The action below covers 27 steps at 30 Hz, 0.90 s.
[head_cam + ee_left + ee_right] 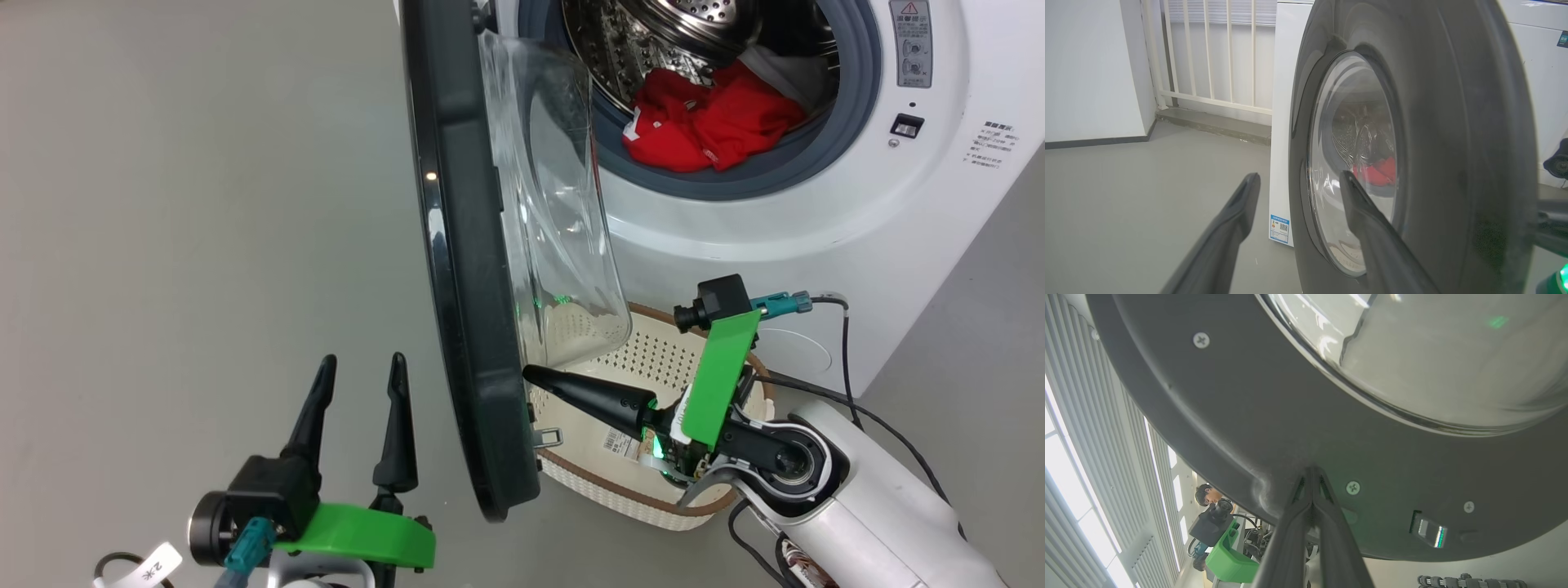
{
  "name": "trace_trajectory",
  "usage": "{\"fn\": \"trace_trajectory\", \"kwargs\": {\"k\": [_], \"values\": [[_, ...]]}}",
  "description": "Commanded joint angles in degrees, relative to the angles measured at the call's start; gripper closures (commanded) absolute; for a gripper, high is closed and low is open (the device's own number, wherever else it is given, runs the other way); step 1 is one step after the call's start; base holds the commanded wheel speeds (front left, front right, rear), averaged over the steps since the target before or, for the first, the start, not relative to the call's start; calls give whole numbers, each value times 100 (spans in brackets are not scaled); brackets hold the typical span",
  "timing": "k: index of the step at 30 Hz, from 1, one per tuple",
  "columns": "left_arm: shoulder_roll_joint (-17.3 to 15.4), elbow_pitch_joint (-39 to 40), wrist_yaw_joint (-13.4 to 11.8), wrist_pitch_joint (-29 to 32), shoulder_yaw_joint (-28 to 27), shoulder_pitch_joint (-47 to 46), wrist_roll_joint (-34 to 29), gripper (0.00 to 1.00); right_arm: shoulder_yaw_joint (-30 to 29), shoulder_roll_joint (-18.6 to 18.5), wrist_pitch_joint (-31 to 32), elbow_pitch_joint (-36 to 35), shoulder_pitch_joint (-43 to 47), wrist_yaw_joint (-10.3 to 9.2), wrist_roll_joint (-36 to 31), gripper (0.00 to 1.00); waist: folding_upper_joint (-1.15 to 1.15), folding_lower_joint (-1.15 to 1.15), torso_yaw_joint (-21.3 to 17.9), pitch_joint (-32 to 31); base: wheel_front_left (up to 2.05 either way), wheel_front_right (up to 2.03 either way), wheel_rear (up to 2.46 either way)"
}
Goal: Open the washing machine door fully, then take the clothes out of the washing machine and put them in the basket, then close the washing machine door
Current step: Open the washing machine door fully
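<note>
- Right wrist view is showing the right gripper (1312, 470) with its two fingers pressing flat together. They are gripping nothing, and their joined tip is touching the dark inner rim of the washing machine door (1241, 416), just below the clear glass bowl (1433, 355).
- Low in the left of the head view, the left gripper (362, 363) is hanging over the grey floor (204, 204). Its fingers are spreading wide and holding nothing, and it is staying clear of the door's outer face.
- The door is standing partly open, edge-on down the centre of the head view.
- The red clothes (710, 122) are lying low in the steel drum (637, 41) at the top of the head view, just behind the grey seal (857, 98) of the white washing machine (898, 229).
- The cream basket (653, 355) is sitting on the floor in front of the machine, lower centre, beneath the glass bowl and the right arm.
- A person (1206, 496) is showing at the lower left of the right wrist view.
</note>
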<state>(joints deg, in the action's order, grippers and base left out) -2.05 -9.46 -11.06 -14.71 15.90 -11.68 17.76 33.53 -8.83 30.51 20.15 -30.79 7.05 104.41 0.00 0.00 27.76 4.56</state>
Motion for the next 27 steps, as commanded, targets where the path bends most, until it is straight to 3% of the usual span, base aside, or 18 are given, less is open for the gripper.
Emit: {"fn": "trace_trajectory", "kwargs": {"k": [1, 11, 15, 19, 20, 22, 23, 25, 27], "values": [[-83, 129, -4, -29, -174, -73, 17, 0, 159, 43, -81, -205, -171, 44, 117, 100, 0, 0, 0, 7, 0, 0, 0], [-83, 139, -8, -29, -166, -83, 46, 0, 930, -520, -824, -584, -470, 44, 438, 100, 0, 0, -7, 13, 0, 0, 0], [-83, 169, -20, -29, -171, -72, 49, 0, 1280, -848, -1417, -747, -626, 44, -100, 100, 0, 0, -12, 27, 0, 0, 0], [-83, 173, -19, -29, -186, -63, 48, 0, 1652, -1159, -2053, -777, -756, 44, -1055, 100, 0, 0, -14, 21, 0, 0, 0], [-83, 171, -17, -29, -199, -59, 45, 0, 1773, -1239, -2326, -754, -762, 44, -1496, 72, 0, 0, -15, 11, 0, 0, 0], [-83, 182, -16, -29, -214, -46, 39, 0, 1823, -1289, -2598, -712, -749, 44, -1923, 50, 0, 0, -22, -2, 0, 0, 0], [-83, 193, -17, -29, -226, -37, 37, 0, 1835, -1302, -2710, -684, -727, 44, -2125, 25, 0, 0, -29, -8, 0, 0, 0], [-83, 224, -14, -29, -249, -15, 38, 0, 1843, -1310, -2885, -626, -676, 44, -2529, 18, 0, 0, -49, -12, 0, 0, 0], [-83, 261, -11, -29, -258, 9, 27, 0, 1791, -1306, -3056, -531, -602, 44, -2943, 1, 0, 0, -68, -10, 0, 0, 0]]}}
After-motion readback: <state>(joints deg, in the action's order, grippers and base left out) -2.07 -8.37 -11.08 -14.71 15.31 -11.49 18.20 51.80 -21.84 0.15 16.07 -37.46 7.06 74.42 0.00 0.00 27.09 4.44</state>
